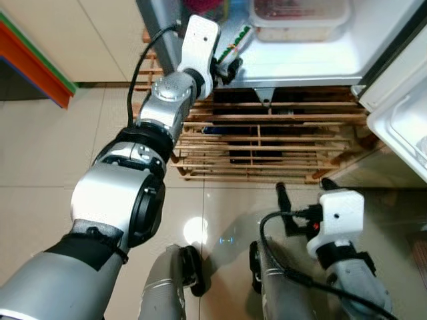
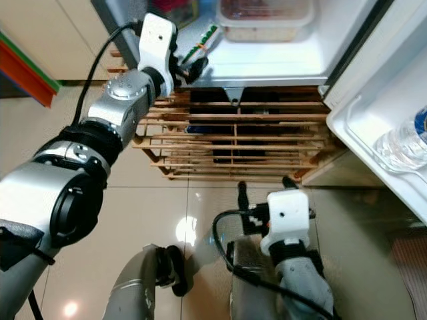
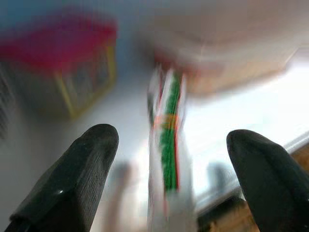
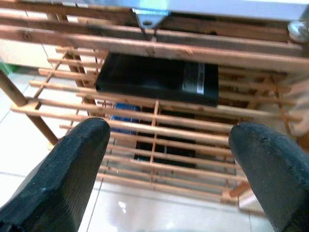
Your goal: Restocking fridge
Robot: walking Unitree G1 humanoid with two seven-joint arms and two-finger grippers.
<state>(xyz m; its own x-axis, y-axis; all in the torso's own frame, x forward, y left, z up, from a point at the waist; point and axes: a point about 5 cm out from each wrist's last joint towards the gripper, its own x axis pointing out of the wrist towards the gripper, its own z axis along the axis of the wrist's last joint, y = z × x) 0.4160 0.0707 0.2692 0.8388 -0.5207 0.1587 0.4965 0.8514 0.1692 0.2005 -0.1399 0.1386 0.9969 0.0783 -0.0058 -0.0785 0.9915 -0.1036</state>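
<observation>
A thin green, white and red packet (image 1: 237, 41) lies on the white bottom shelf (image 1: 300, 63) of the open fridge, near its front left corner. My left gripper (image 1: 230, 67) reaches up to that corner and stands open. In the left wrist view the blurred packet (image 3: 166, 145) lies ahead, between the two spread fingers (image 3: 87, 164). My right gripper (image 1: 305, 190) hangs low over the tiled floor, open and holding nothing. It points at the wooden slat rack (image 4: 154, 121) under the fridge.
A clear lidded container (image 1: 300, 17) with reddish contents sits on the same shelf, with a red and yellow box (image 3: 67, 63) further left. The open fridge door (image 1: 400, 120) at right holds a water bottle (image 2: 403, 143). A black box (image 4: 159, 79) lies inside the rack.
</observation>
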